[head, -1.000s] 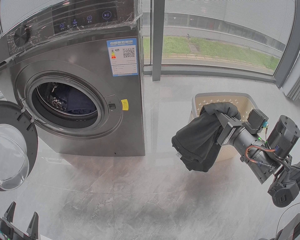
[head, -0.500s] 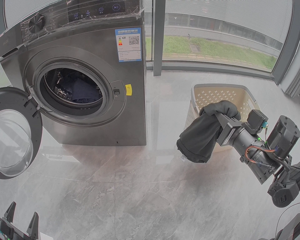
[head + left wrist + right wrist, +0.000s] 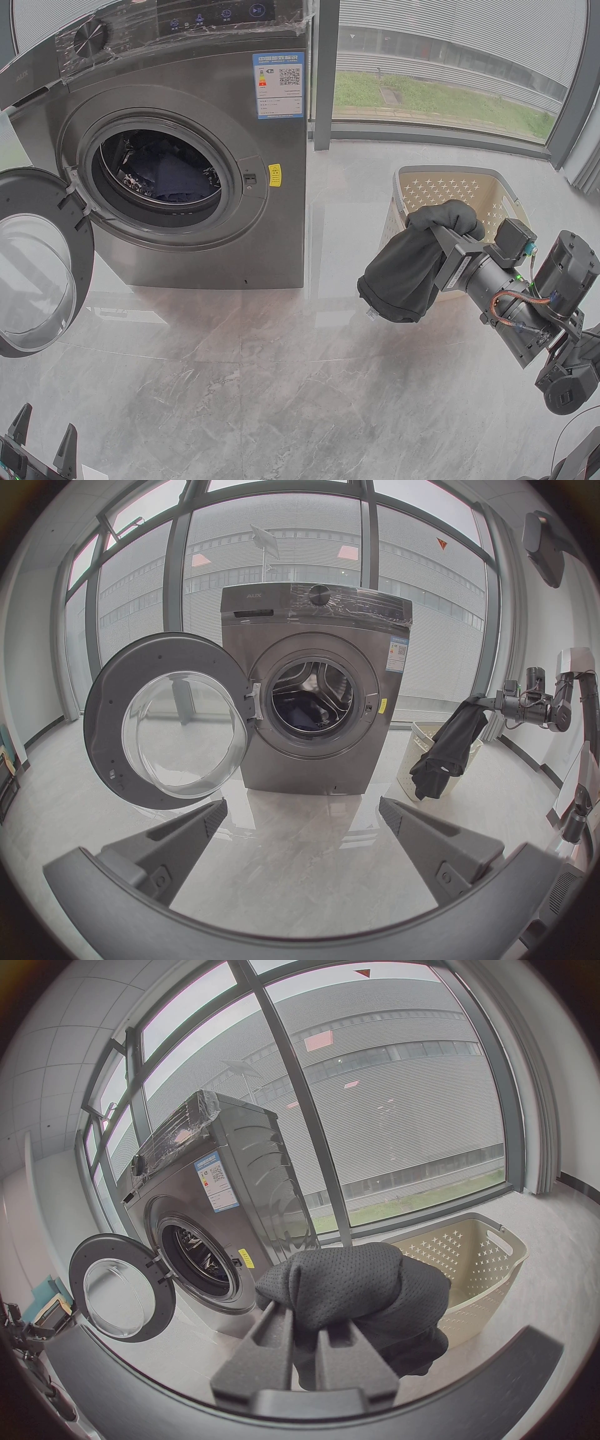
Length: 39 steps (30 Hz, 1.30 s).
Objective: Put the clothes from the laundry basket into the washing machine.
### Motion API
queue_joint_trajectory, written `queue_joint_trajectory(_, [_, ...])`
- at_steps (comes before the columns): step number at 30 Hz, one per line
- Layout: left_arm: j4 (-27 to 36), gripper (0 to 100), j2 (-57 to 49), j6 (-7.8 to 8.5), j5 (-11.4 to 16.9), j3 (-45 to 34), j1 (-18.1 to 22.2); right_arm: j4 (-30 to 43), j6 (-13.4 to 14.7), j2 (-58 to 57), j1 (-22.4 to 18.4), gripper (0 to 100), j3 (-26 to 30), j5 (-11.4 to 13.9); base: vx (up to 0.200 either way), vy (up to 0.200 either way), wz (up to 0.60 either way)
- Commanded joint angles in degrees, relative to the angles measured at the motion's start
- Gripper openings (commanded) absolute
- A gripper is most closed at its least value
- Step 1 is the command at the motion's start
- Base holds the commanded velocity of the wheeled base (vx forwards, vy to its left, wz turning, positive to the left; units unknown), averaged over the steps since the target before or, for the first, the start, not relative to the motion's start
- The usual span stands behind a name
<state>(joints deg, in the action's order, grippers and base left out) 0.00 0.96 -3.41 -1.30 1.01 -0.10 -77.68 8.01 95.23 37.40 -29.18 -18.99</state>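
My right hand (image 3: 310, 1322) is pressed together on a bunched fold of the dark grey, soft knit garment (image 3: 406, 275). The rest hangs loose below the pinch, off the floor, well to the right of the silver-grey front-loading washing machine (image 3: 281, 206) and well apart from its opening. The beige plastic laundry basket w/ star cut-outs (image 3: 450, 169) sits further right of the machine, just behind the hanging cloth; can't tell if anything's left inside. The machine's round glass-paned door (image 3: 34, 269) is swung wide open to the left of the machine, and dark blue clothes (image 3: 169, 175) are already in the drum. My left hand (image 3: 301, 804) is low in front of the machine, fingers spread, holding nothing. Handling, as I judge it: the garment's light and limp, not fragile and not slippery, so the grip on the thick fold should hold. But it'll swing and trail, so the low end could drag or snag on the door rim. Best to lead it into the drum high, w/ the hem going in first, before letting go.
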Motion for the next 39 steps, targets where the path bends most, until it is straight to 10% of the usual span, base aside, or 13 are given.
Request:
queue_joint_trajectory(1, [0.0, 100, -0.8, -0.01, 0.0, -0.8, 0.0, 0.0, 0.0, 0.0, 0.0, 0, 0.0, 0.0, 0.0, 0.2, 0.0])
queue_joint_trajectory(15, [0.0, 100, -0.8, -0.01, 0.0, -0.8, 0.0, 0.0, 0.0, 0.0, -0.1, 0, 0.1, 0.1, 0.0, 0.2, 0.0])
queue_joint_trajectory(39, [0.0, 100, -0.8, -0.01, -0.1, -0.8, 0.0, -0.1, 0.4, 0.8, -0.3, 0, 0.1, -0.1, -0.075, 0.0, 0.0])
